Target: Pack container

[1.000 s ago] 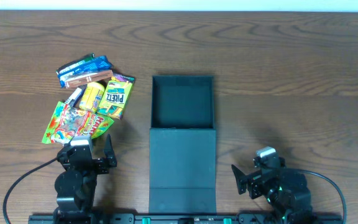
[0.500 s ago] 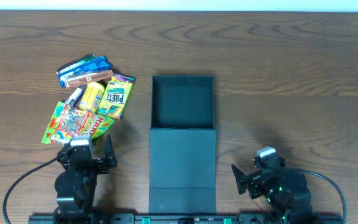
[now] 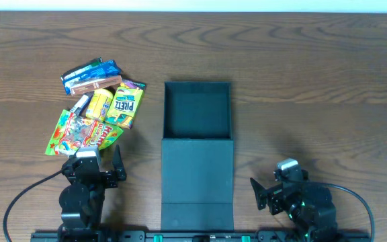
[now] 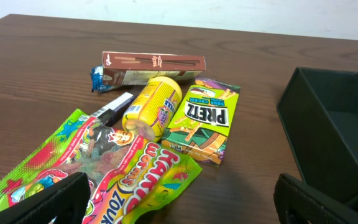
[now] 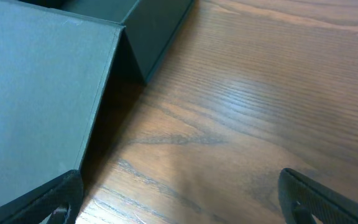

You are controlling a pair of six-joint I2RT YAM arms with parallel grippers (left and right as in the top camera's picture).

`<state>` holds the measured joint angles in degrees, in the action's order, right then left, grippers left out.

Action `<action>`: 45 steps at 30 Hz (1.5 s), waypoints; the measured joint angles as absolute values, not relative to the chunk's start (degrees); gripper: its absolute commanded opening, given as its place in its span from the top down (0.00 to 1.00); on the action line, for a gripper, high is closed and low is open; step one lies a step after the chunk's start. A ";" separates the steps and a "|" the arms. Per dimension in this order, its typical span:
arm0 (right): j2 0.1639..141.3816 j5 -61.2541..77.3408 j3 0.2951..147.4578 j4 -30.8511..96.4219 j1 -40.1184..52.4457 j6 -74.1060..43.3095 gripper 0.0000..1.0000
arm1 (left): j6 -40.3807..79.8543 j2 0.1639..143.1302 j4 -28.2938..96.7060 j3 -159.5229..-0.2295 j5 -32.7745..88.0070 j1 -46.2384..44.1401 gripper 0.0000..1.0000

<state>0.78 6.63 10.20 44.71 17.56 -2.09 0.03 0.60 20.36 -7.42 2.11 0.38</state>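
While left gripper (image 4: pixel 184 200) and right gripper (image 5: pixel 182 196) gape, container (image 3: pixel 197 168) lies between.

Left tool (image 4: pixel 179 204) and right tool (image 5: pixel 179 200) both sit low, fingers spread wide.

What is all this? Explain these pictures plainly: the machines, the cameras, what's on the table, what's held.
Two robot arms sit at a brown wooden table. One picture looks down from above; the other two come from cameras on each wrist. The left pincer and right pincer are open and hold nothing. In the middle lies a dark teal-green matte square box, empty, its lid folded flat toward the arms. Left of it lie snacks: a green Pretz carton, a yellow canister, a brown biscuit-stick carton, a colourful gummy bag.
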 measured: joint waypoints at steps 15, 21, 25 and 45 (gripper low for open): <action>0.67 17.37 9.76 29.30 17.61 -24.38 0.01 | 0.03 0.60 20.36 -7.42 2.11 0.38 0.05; 1.39 18.41 9.56 14.48 17.61 -30.11 0.01 | 0.03 0.60 20.32 -7.42 2.09 0.38 0.04; 12.58 17.39 9.74 3.46 16.88 -29.56 0.01 | 0.01 0.60 20.27 -7.42 2.11 0.38 0.04; 97.62 18.20 64.79 15.16 14.98 -4.93 0.11 | 0.01 0.56 20.23 -7.40 2.11 0.38 0.05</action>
<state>97.62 18.20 64.79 15.16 14.98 -4.93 0.01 0.56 20.23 -7.40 2.11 0.38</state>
